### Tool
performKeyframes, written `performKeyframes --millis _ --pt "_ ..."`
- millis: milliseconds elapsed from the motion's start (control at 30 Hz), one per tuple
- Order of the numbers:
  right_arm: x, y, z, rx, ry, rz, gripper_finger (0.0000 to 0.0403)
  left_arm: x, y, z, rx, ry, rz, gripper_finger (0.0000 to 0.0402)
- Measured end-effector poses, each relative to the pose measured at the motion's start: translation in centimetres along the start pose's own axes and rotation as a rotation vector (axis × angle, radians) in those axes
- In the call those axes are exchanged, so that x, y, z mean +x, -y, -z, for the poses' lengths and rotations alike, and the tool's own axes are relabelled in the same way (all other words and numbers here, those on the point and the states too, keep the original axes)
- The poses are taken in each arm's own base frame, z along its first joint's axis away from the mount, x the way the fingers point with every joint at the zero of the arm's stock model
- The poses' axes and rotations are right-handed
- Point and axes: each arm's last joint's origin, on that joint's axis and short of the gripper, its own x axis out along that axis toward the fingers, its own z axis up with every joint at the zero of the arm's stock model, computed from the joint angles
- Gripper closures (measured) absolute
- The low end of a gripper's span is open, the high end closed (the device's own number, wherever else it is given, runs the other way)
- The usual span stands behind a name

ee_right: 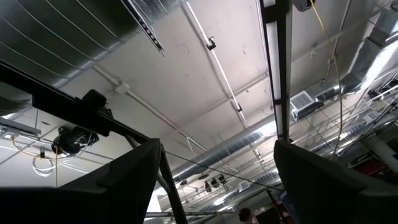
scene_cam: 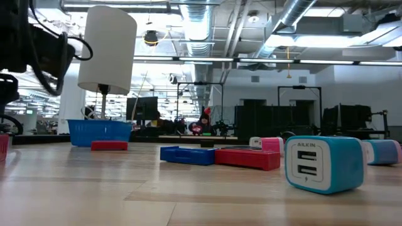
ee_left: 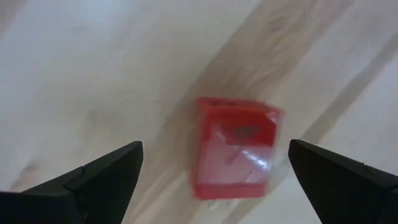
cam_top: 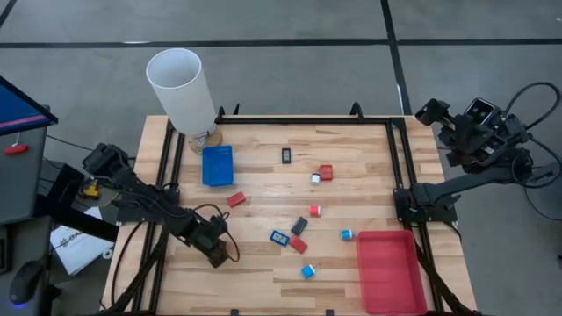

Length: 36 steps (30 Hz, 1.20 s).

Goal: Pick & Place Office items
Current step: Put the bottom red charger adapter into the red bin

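Note:
Several tiny office items lie scattered on the wooden table: red (cam_top: pixel 236 199), black (cam_top: pixel 286 155), red (cam_top: pixel 326 172), light blue (cam_top: pixel 307 271) and others. My left gripper (cam_top: pixel 219 250) hangs open over the table's near left part, pointing down. In the left wrist view a small red piece (ee_left: pixel 236 148) lies flat on the wood between the open fingers of my left gripper (ee_left: pixel 215 145), which stand clear of it on both sides. My right gripper (cam_top: pixel 479 114) is folded back beyond the table's right edge, open, facing the ceiling (ee_right: pixel 216 144).
A flat red tray (cam_top: pixel 386 270) sits at the near right corner. A square blue bin (cam_top: pixel 217 165) stands at the far left, beside a tall white cylinder on a stand (cam_top: pixel 180 88). A black frame (cam_top: pixel 303 118) borders the table. In the low view a light blue charger block (scene_cam: pixel 323 164) looms close.

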Motion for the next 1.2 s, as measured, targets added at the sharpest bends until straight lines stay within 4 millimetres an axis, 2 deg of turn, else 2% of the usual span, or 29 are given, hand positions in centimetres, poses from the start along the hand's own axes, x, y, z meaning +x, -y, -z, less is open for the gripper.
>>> performKeyframes --millis 200,433,600,800,1000,1100,1200 --pt "0.2 0.1 0.2 -0.014 -0.002 0.006 0.0097 0.1 0.1 -0.1 -0.001 0.031 -0.003 0.0004" --pt "0.2 0.1 0.2 -0.015 0.003 0.007 0.0097 1.9 0.3 0.0 0.010 0.003 -0.046 0.0004" --pt "0.2 0.1 0.2 -0.015 0.005 0.006 0.0097 2.5 0.3 0.0 0.018 -0.013 -0.074 0.0017" --pt "0.2 0.1 0.2 -0.015 0.006 0.005 0.0097 2.6 0.0 0.1 0.018 -0.030 -0.096 0.0077" --pt "0.2 0.1 0.2 -0.026 0.004 0.002 0.0097 2.2 -0.3 -0.2 0.000 -0.031 -0.103 0.0196" --pt "0.2 0.1 0.2 -0.026 0.004 0.002 0.0097 1.4 -0.5 -1.1 -0.035 0.005 -0.060 0.0200" --pt "0.2 0.1 0.2 -0.026 0.002 0.003 0.0097 -0.6 -0.6 -2.5 -0.083 0.116 0.010 0.0200"
